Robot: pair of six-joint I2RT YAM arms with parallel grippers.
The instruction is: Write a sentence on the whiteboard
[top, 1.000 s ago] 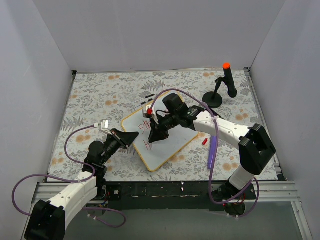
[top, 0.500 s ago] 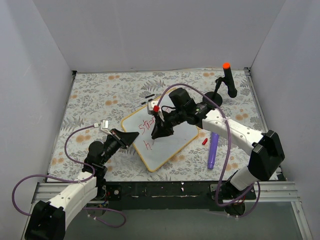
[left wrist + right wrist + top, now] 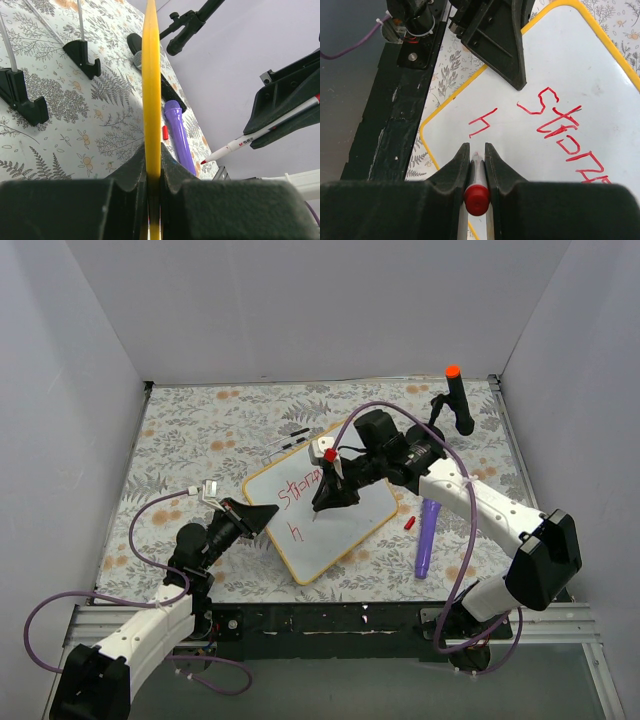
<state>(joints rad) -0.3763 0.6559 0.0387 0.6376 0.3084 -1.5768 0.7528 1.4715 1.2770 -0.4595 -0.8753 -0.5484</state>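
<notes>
The whiteboard [image 3: 350, 528] lies tilted on the patterned table, and my left gripper [image 3: 262, 515] is shut on its near-left edge. In the left wrist view its yellow edge [image 3: 151, 75] runs straight up from between the fingers of my left gripper [image 3: 152, 161]. The sentence [image 3: 560, 127] is red writing: a top line starting "Stron" and a lone "H" [image 3: 482, 122] below it. My right gripper [image 3: 477, 154] is shut on a white marker with a red end [image 3: 477, 199], over the board's middle [image 3: 332, 492]. The marker's red tip [image 3: 203, 162] hangs slightly off the white face.
A purple pen-like tube [image 3: 425, 540] and a small red cap [image 3: 409, 523] lie right of the board. A black stand with an orange-topped microphone [image 3: 452, 400] is at the back right. Black clip feet [image 3: 82, 55] sit beside the board. The black base rail [image 3: 330, 620] runs along the near edge.
My right gripper has carried the marker to the right across the board, uncovering more of the top line. The left gripper and the board have stayed put.
</notes>
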